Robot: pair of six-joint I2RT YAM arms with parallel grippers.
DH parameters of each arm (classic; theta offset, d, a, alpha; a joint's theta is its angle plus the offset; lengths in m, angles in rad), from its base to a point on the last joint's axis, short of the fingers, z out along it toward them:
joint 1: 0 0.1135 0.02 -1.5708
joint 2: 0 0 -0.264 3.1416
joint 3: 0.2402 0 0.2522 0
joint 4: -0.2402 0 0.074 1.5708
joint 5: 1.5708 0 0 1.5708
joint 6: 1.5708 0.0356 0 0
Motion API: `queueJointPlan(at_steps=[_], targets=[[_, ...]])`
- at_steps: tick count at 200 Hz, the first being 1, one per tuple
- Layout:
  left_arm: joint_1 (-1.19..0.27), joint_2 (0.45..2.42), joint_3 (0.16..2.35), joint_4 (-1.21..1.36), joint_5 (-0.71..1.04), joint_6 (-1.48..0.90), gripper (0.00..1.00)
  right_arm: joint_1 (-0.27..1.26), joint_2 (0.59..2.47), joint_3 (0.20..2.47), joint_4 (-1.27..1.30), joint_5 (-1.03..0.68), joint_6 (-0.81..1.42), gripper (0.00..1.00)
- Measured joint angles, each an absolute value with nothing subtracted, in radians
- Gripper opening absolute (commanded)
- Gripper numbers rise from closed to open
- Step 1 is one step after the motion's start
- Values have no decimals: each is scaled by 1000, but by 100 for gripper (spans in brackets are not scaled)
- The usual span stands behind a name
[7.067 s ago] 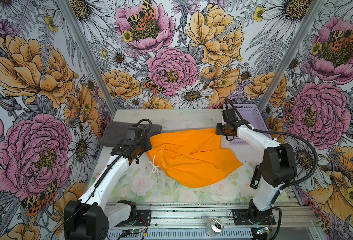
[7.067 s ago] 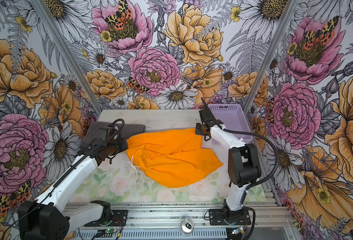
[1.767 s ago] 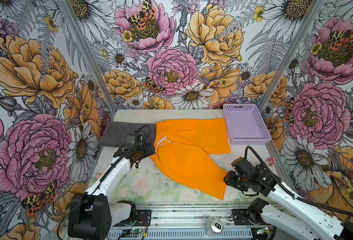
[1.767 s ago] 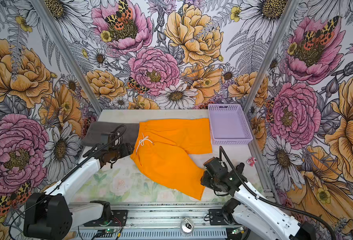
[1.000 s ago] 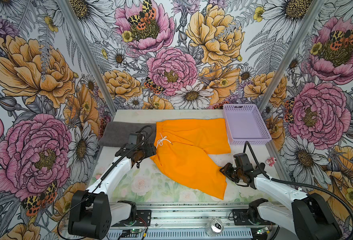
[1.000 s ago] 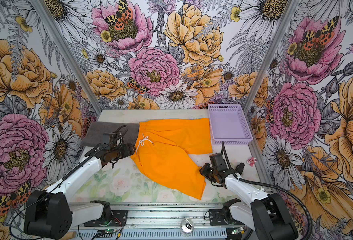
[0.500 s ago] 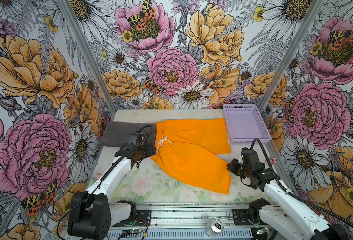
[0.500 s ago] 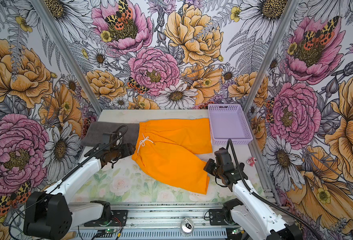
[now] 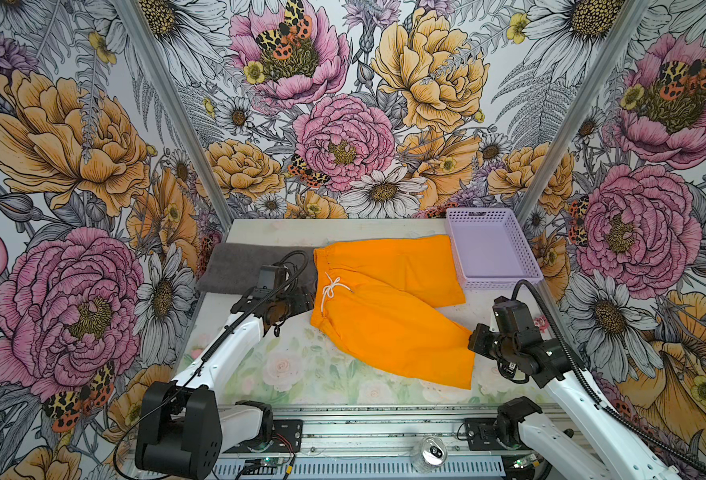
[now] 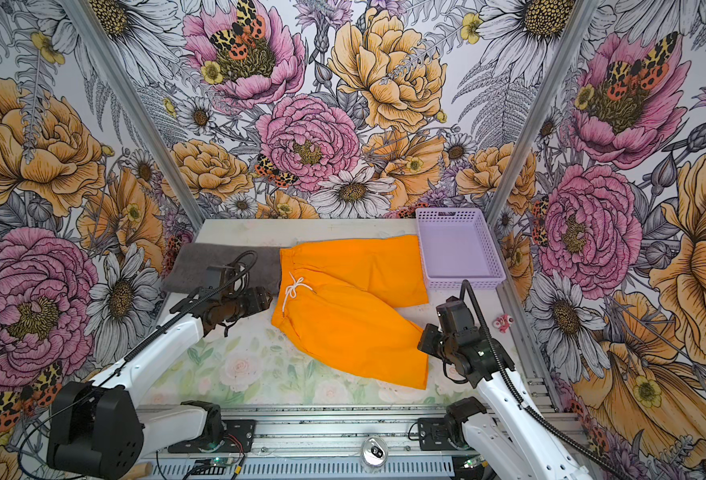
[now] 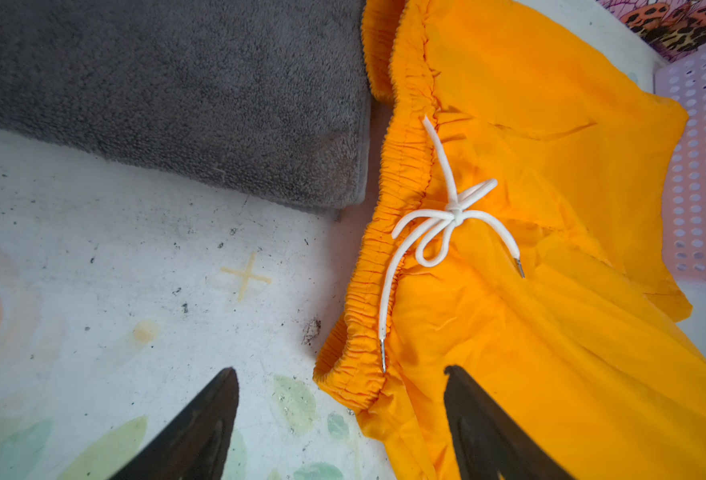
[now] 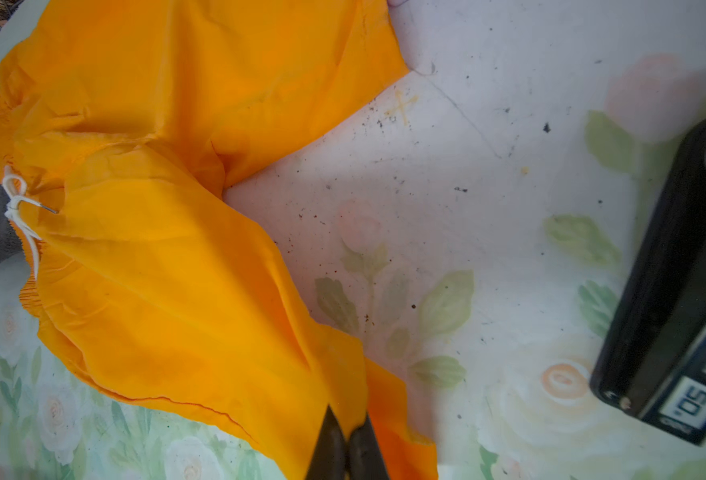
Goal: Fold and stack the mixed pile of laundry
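The orange shorts [image 9: 384, 307] [image 10: 343, 307] lie flat mid-table, waistband to the left with a tied white drawstring [image 11: 447, 216], and both legs spread to the right. The dark grey towel [image 9: 235, 266] [image 10: 201, 262] lies folded at the back left, touching the waistband. My left gripper [image 9: 303, 301] [image 11: 341, 370] hangs open over the waistband's near corner, holding nothing. My right gripper [image 9: 474, 338] [image 12: 348, 415] is shut on the hem of the near leg, with orange cloth [image 12: 156, 208] pinched between its fingers.
A lavender perforated basket [image 9: 497, 283] [image 10: 463, 283] stands empty at the back right, next to the far leg. A small pink object [image 9: 541, 322] lies by the right edge. A metal can [image 9: 428, 453] sits on the front rail.
My right gripper has closed on the near leg's hem and drawn it to the right, flattening that leg. The left arm has stayed still and open.
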State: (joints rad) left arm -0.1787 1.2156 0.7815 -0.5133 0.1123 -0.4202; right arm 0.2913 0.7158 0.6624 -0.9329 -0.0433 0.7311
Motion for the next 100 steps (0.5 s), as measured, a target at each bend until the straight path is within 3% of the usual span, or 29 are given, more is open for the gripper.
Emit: queueJointPlan(at_steps=[16, 39, 64, 100], targets=[[-186, 1221, 781, -513, 112, -420, 80, 291, 715, 670, -955, -1, 751, 37], [-196, 1238, 784, -515, 113, -420, 80, 291, 756, 670, -955, 19, 766, 42], [-213, 1272, 793, -520, 113, -416, 79, 289, 801, 638, -907, 22, 790, 54], [-239, 1357, 806, -514, 113, -402, 79, 251, 906, 564, -780, 12, 791, 59]])
